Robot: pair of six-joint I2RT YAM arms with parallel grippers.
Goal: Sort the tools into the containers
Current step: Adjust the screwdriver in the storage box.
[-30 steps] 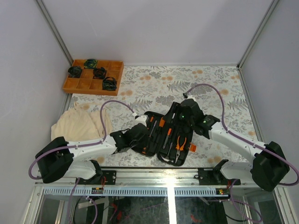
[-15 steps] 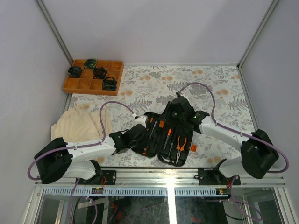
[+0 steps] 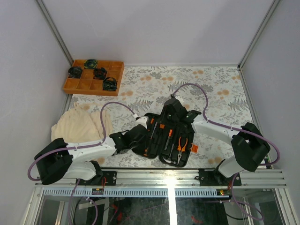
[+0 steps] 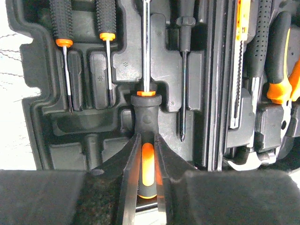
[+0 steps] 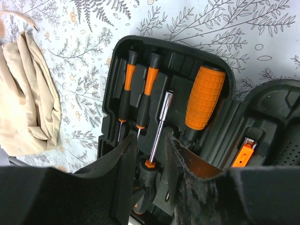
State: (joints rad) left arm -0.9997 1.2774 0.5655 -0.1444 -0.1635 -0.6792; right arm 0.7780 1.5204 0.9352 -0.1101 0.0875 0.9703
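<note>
My left gripper [image 4: 146,140] is slightly open at a black-orange screwdriver [image 4: 146,112] in the black case [image 4: 42,117]; right gripper [image 5: 150,140] seems parted. Floral worktop [image 3: 154,79], grey walls [image 3: 150,28].

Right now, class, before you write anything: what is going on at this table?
The left gripper is slightly open at the handle of a long screwdriver lying in the open black tool case. The right gripper hangs above, jaws open either side of what looks like that tool's shaft. The smaller screwdrivers and the pliers already sit in slots.
</note>
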